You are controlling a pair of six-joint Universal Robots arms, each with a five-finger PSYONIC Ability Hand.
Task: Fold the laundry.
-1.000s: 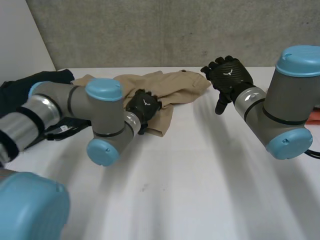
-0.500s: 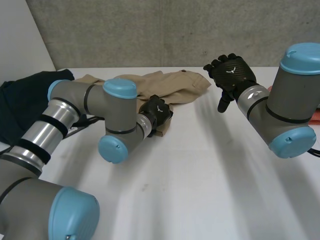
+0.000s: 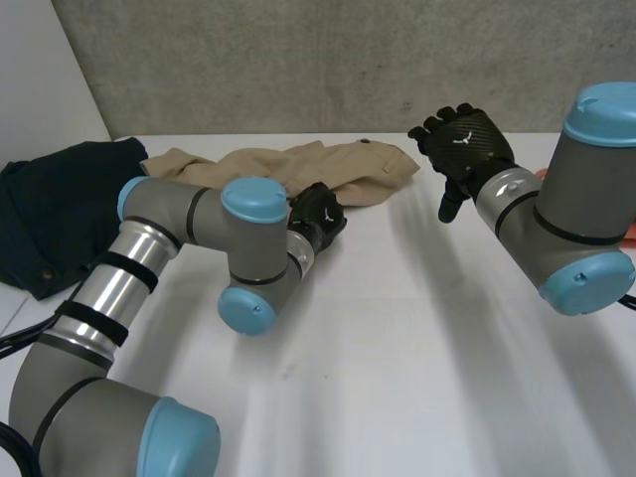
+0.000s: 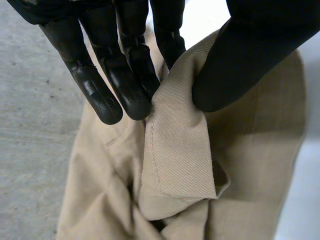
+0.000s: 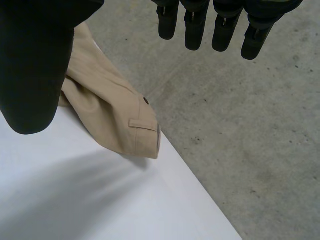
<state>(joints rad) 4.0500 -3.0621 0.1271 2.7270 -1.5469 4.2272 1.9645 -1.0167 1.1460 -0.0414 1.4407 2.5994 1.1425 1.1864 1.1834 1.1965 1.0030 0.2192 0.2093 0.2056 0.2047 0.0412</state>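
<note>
Across the far side of the counter (image 3: 417, 338), a pair of tan trousers (image 3: 348, 164), crumpled, long axis running side to side along the back edge. Just beside their left end, a dark garment (image 3: 50, 214).

At the near edge of the trousers, about midway along, the left robot hand (image 3: 318, 214): pinches a doubled-over hem or flap between fingers (image 4: 125, 85) and thumb, with the cloth slack below the grip. Over the right end, near the waistband with its belt loop and button, the right robot hand (image 3: 462, 139): hovers clear of the cloth, fingers spread and relaxed, holding nothing, with the waistband lying below on the thumb side.

Judging from this: left nearer and already on the cloth; right apart from any edge, needing to come down toward the waistband before any spreading along that side-to-side line.

Against a second ago: left robot hand further toward the right, with the pinched flap drawn along and no longer trailing toward the near side. Left arm swung aside, uncovering more of the dark garment. Right robot hand shifted only slightly, unclenched as before.
</note>
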